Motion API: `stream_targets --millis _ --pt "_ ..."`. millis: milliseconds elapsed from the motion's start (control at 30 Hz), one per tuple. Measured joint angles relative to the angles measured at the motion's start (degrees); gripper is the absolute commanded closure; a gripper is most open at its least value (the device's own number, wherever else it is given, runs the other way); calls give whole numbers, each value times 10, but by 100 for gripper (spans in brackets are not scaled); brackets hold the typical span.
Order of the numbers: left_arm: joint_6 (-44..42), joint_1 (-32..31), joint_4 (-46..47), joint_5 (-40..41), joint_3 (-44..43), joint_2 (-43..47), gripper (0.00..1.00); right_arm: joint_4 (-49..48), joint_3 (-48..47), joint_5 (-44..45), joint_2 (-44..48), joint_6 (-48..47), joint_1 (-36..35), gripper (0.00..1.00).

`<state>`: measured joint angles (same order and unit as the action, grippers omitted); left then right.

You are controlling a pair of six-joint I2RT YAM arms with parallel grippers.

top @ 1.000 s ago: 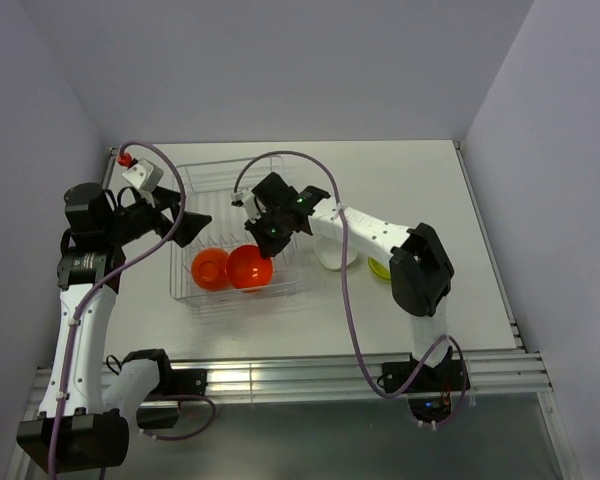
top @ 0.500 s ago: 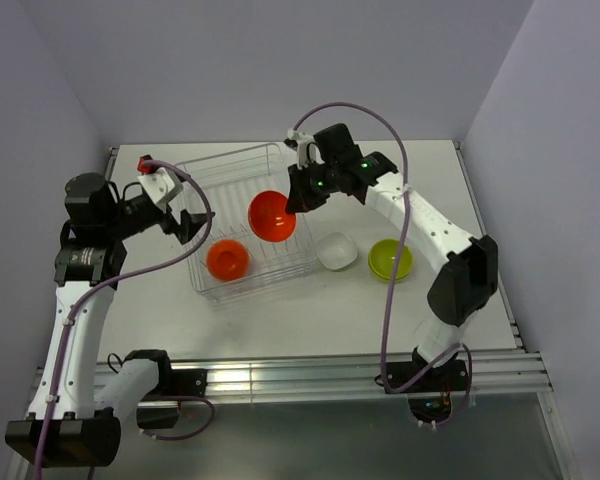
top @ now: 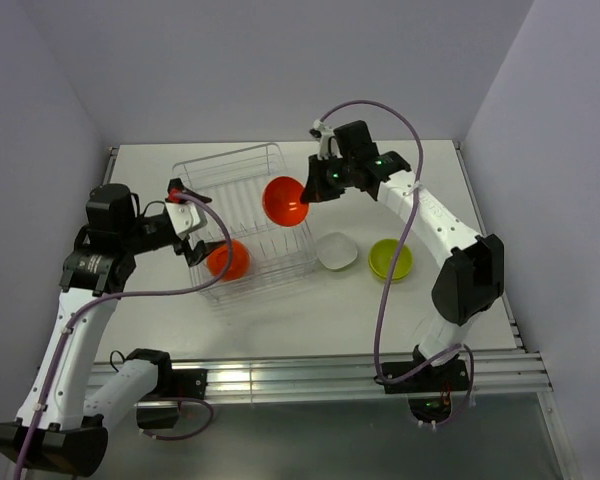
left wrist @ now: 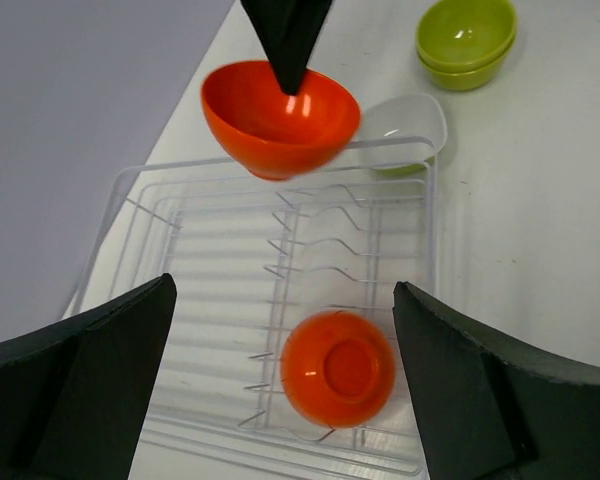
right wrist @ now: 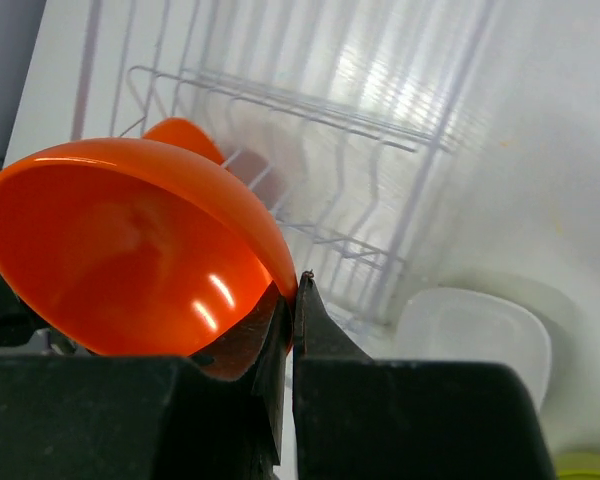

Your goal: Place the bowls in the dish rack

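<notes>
holding an orange bowl [top: 283, 201] by its rim, my right hand [top: 310, 190] is pinched tight, hanging it over the far right end of the rack [top: 225, 161], which lies straight below. my left hand [top: 195, 222] gapes empty at the rack's left side.

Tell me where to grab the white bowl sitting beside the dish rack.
Pinch the white bowl by its rim from above, one finger inside, one outside. It sits upright, and its near edge is clear of the dish rack and green bowls.
</notes>
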<state>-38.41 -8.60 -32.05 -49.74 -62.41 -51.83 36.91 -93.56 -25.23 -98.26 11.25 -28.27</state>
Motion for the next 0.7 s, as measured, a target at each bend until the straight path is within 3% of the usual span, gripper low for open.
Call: stream_targets --millis 200,433,700 --pt "12 -31 0 16 45 23 4 -9 67 -86 -11 21 96 100" --pt "14 -36 1 20 46 23 2 -36 142 -241 -51 48 122 100" --pt "-106 -40 -17 21 53 40 1 -24 159 -329 -53 16 120 100"
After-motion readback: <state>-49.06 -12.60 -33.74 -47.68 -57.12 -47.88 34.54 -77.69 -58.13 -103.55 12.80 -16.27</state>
